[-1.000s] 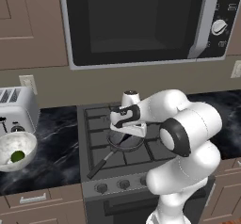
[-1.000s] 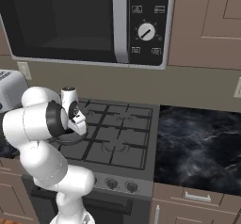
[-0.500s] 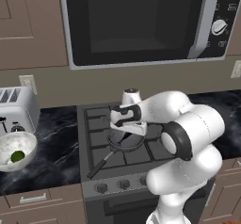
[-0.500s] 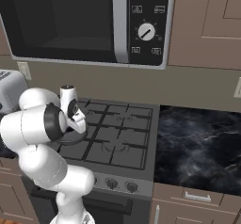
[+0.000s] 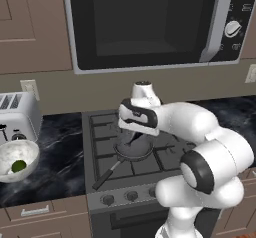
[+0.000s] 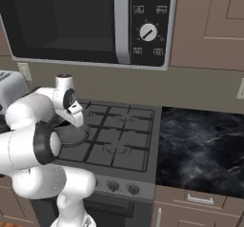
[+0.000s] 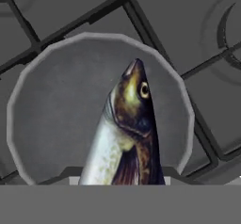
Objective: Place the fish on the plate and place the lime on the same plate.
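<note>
Fish (image 7: 123,138) comes first in this job, and it is not on any plate yet. In the hand view it fills the middle, head pointing away from the claw, with its body running back toward the claw. It looks lifted a little above the round grey pan (image 7: 56,100) that sits under it on the stove (image 5: 105,147). The claw (image 5: 134,136) hangs just over that pan, and it seems to be clenched on the fish's body behind the head, though the tips themselves are hidden, so I judge this from how the fish hangs.

Far off to the claw's side, on the dark counter, a small green lime (image 5: 18,166) sits inside a white bowl (image 5: 27,152) next to a toaster (image 5: 17,114). It has not been touched.

So my guess is the job is only just starting. The fish needs carrying to the plate, then the lime needs fetching too.
</note>
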Motion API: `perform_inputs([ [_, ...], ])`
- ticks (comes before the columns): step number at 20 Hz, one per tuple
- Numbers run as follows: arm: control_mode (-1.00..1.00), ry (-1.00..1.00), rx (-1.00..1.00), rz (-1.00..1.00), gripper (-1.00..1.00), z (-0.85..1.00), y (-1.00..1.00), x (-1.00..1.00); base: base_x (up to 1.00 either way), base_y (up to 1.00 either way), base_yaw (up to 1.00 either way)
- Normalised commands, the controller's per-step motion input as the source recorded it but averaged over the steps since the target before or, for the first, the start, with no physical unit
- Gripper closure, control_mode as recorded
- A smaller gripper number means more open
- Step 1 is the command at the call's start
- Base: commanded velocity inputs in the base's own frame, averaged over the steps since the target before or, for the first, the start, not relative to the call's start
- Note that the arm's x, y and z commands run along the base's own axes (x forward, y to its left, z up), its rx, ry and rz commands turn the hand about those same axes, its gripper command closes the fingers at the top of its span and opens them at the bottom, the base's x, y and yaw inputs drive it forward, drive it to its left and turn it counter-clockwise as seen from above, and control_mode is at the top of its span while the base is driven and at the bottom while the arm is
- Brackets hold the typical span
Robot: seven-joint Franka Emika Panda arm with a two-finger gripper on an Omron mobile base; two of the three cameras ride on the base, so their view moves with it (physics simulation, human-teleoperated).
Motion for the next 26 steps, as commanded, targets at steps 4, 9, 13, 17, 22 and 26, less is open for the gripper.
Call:
perform_inputs([
  [4, -1.0, 0.0, 0.05, 0.0, 1.0, 0.85, -0.34, -0.76, 0.0, 0.0, 0.0],
  [9, -1.0, 0.0, 0.01, 0.01, 1.0, 0.82, -0.38, -0.58, 0.0, 0.0, 0.0],
  [13, -1.0, -0.03, 0.0, 0.1, 1.0, 0.64, -0.26, -0.32, 0.0, 0.0, 0.0],
  [17, -1.0, -0.08, 0.0, 0.13, 1.0, 0.64, -0.09, -0.35, 0.0, 0.0, 0.0],
  [22, -1.0, -0.15, -0.01, 0.11, 1.0, 0.57, -0.24, -0.29, 0.0, 0.0, 0.0],
  [26, -1.0, -0.21, 0.0, 0.0, 1.0, 0.06, -0.28, -0.61, 0.0, 0.0, 0.0],
])
